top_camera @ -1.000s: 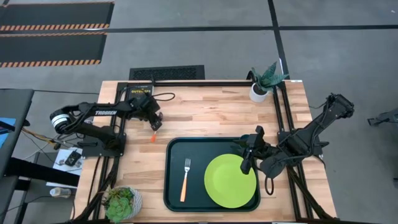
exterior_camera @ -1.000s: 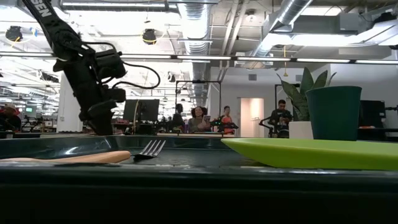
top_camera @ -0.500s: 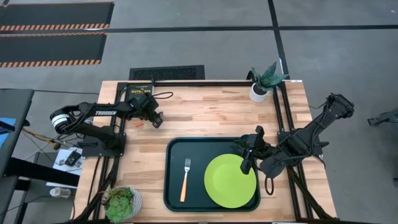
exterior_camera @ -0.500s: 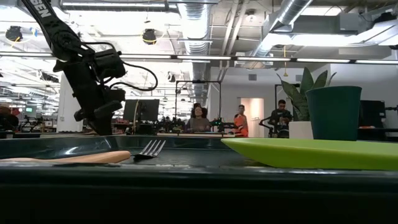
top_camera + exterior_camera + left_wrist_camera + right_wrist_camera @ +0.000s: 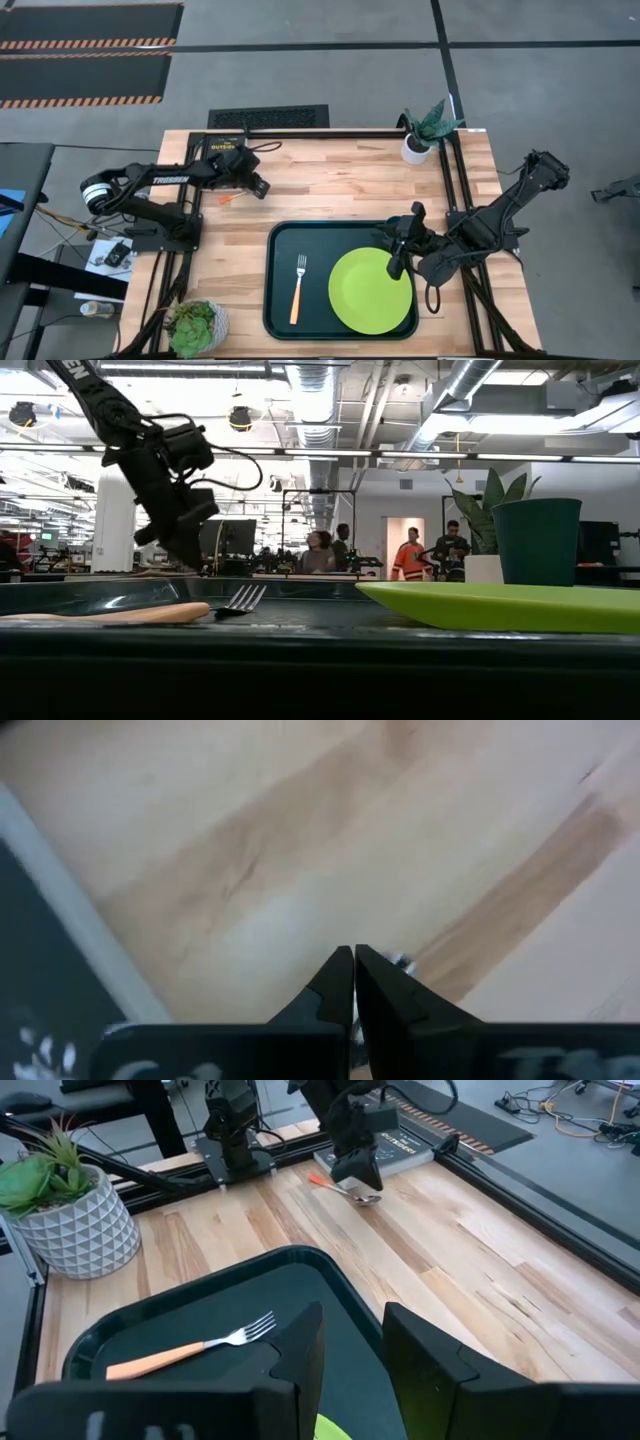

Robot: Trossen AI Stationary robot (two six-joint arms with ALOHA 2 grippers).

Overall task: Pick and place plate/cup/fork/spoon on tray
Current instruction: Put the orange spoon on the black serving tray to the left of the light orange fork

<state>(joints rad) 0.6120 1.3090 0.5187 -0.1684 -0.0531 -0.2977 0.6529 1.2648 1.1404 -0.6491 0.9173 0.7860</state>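
Wooden tabletop [image 5: 330, 185] carries a dark green tray [image 5: 285, 250] at its near centre. On the tray lie the fork [image 5: 297, 289], yellow-orange handle toward the near edge, and the lime-green plate [image 5: 368, 292] to its right. My right gripper [image 5: 397, 262] hovers at the plate's far edge, fingers [image 5: 290, 1350] apart; the teal cup [image 5: 537, 541] shows at the plate's far right in the low view. My left gripper [image 5: 256, 187] is over the far left of the table, fingers [image 5: 335, 985] pressed together. The spoon [image 5: 345, 1190] lies on the wood beside it, off the tray; whether it is pinched, I cannot tell. A black book [image 5: 222, 146] lies just beyond, and a potted plant [image 5: 425, 128] stands far right.
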